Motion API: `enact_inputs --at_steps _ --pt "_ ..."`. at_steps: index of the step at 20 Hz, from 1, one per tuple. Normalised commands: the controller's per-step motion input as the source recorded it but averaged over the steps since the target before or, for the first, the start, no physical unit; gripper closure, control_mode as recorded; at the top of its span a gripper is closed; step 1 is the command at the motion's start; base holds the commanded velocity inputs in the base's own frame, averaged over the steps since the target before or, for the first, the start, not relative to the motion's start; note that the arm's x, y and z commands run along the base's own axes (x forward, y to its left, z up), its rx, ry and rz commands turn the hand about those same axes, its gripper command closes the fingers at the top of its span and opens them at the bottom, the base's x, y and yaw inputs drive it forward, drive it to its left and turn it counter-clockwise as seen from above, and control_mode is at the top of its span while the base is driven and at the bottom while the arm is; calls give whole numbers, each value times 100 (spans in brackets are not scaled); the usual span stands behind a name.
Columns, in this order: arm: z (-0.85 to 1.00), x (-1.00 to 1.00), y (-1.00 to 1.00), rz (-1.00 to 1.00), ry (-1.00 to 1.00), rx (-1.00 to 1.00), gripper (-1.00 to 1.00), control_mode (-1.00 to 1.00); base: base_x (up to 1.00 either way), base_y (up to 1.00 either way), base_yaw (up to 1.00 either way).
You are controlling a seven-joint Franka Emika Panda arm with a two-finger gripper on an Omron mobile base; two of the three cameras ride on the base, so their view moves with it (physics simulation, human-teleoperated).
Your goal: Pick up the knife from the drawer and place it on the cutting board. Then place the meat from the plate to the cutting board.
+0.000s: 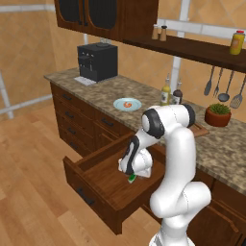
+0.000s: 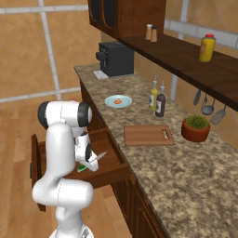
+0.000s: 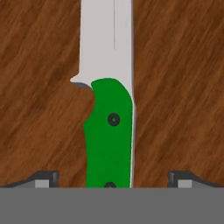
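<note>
gripper (image 3: 112, 177): jaws spread wide, straddling the green handle
knife (image 3: 109, 113): flat on drawer (image 1: 91, 180) floor, unheld

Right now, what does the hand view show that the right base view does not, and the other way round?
Hand view alone: the two rivets on the knife handle, and both fingers standing wide apart, one on each side of it, without touching.

Right base view alone: the cutting board, the plate with the meat, two bottles and a potted plant on the counter.

Both: the green-handled knife lying on the floor of the open drawer.
</note>
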Motion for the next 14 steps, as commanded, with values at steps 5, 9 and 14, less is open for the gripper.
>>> enact_inputs --at_steps 5,9,14 --pt "0 0 3 0 0 0 100 -100 0 0 0" --pt "9 0 18 -1 0 0 100 -100 0 0 0" --pt "39 -1 12 -4 2 3 100 -100 0 0 0"
